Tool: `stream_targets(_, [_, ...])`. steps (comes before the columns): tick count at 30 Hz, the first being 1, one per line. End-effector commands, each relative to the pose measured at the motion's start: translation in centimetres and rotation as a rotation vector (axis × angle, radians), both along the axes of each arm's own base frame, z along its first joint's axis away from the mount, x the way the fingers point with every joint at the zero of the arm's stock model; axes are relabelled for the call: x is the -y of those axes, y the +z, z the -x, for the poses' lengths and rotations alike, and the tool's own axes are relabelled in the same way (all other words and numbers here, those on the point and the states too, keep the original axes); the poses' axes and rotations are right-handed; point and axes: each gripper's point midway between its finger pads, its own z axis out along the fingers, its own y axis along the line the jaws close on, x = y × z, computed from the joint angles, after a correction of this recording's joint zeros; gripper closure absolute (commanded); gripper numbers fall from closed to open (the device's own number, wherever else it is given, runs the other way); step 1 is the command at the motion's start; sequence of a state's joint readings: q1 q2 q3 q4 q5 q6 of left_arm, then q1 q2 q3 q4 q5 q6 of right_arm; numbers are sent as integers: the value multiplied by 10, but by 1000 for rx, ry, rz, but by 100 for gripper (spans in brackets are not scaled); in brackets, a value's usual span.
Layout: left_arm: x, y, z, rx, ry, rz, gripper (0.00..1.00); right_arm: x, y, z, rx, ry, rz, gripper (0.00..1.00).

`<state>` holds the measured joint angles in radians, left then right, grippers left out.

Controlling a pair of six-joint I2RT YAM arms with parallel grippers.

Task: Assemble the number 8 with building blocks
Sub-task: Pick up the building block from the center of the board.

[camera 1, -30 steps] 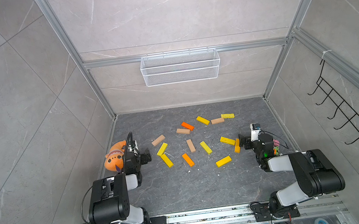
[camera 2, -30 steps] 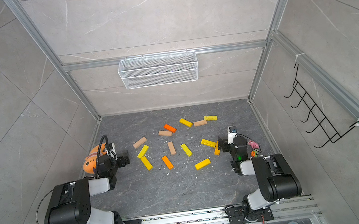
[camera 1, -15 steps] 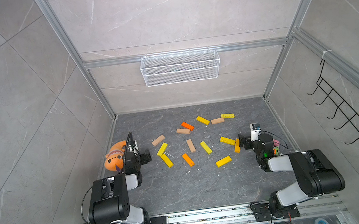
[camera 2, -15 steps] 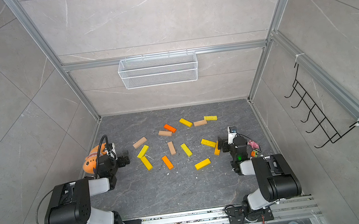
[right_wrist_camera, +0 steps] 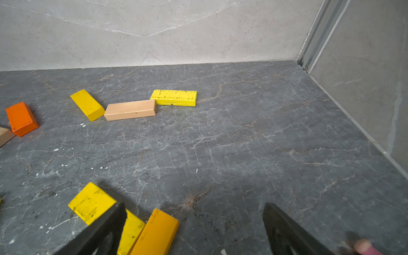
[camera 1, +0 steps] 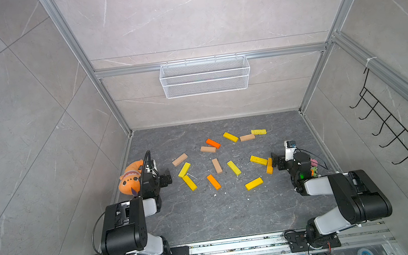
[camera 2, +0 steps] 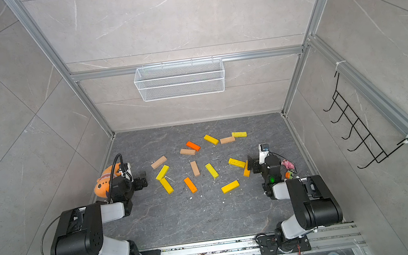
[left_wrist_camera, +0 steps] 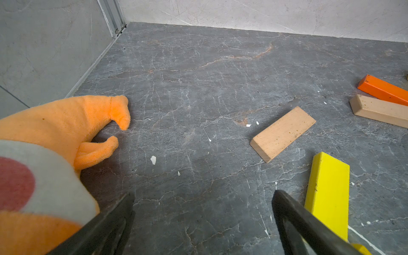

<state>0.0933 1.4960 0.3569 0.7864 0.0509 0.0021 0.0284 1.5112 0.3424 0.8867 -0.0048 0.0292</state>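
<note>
1. Yellow, orange, tan blocks (camera 1: 217,165) lie scattered on the floor (camera 1: 208,212) in both top views (no 8 begun).
2. Left wrist: left gripper (left_wrist_camera: 202,198) wide apart, empty.
3. Right wrist: right gripper (right_wrist_camera: 194,209) likewise, orange block (right_wrist_camera: 154,231) beside it.

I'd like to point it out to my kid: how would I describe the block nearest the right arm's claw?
Look at the right claw, open, low over the grey floor. The block lies right at its tip, against a yellow block. Unlike that lemon-yellow neighbour, it is amber-orange.
</note>
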Motion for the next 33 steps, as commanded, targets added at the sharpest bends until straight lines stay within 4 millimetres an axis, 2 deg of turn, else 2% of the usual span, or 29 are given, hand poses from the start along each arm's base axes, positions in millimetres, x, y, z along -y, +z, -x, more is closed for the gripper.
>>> stream_targets(1, [-2,12,-8,43,13,4,0,0,5,-5,9,4,-1,1])
stream_targets(8, [-2,11,-8,38,13,5,0,0,5,-4,10,2,-1,1])
stream_targets(13, [5,17,-9,31,-25,-6,0,11,12,-4,17,-68,-5,1])
stream_targets(19, [4,41,-5,-21,35,-24,0,22,38,1,15,-133,1,1])
stream_targets(22, [11,67,0,6,58,-38,0,23,61,8,44,-155,-34,1])
stream_targets(27, [35,109,8,26,41,78,0,0,103,6,-12,-92,-154,1])
stream_targets(33, [76,128,29,-86,-20,235,0,-40,128,7,-108,-18,-273,1])
